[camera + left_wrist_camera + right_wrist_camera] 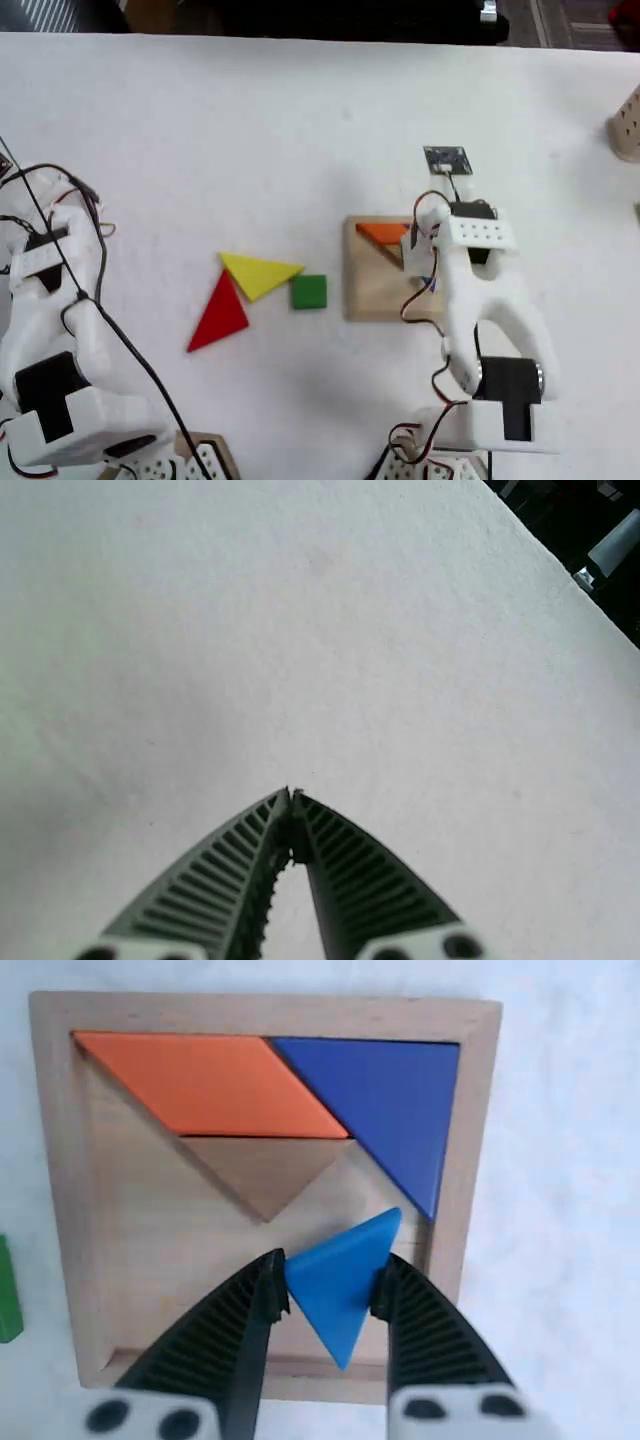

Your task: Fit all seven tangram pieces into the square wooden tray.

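Note:
The square wooden tray (pixel 270 1008) holds an orange parallelogram (pixel 210 1082), a dark blue triangle (pixel 395 1100) and a brown triangle (pixel 265 1170) along one side. My right gripper (pixel 330 1285) is over the tray, shut on a small light blue triangle (pixel 340 1290) that sits low over the tray's floor. From above, the right arm (pixel 480 290) covers much of the tray (pixel 352 300). A yellow triangle (pixel 258 272), a red triangle (pixel 218 312) and a green square (pixel 308 291) lie on the table left of the tray. My left gripper (pixel 291 798) is shut with nothing in it over bare table.
The left arm (pixel 50 330) stands at the table's left edge with its cables trailing. A small dark square marker (pixel 447 158) lies beyond the tray. A pale perforated object (pixel 626 125) stands at the far right edge. The white tabletop (pixel 250 130) is open behind the pieces.

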`<action>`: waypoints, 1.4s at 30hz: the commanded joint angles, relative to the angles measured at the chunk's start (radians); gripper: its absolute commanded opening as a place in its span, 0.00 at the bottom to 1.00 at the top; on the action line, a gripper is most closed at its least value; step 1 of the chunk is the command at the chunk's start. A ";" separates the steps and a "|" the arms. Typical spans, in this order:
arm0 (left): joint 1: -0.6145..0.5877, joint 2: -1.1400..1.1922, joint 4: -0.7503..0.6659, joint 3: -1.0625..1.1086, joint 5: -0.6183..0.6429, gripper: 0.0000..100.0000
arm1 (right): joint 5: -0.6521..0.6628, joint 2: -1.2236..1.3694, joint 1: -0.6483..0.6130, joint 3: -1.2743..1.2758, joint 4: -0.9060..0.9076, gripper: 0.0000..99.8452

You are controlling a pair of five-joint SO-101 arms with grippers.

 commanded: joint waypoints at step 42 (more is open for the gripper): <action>0.010 -0.048 -0.026 -0.005 0.017 0.02 | 0.063 0.015 -0.033 -0.014 -0.048 0.02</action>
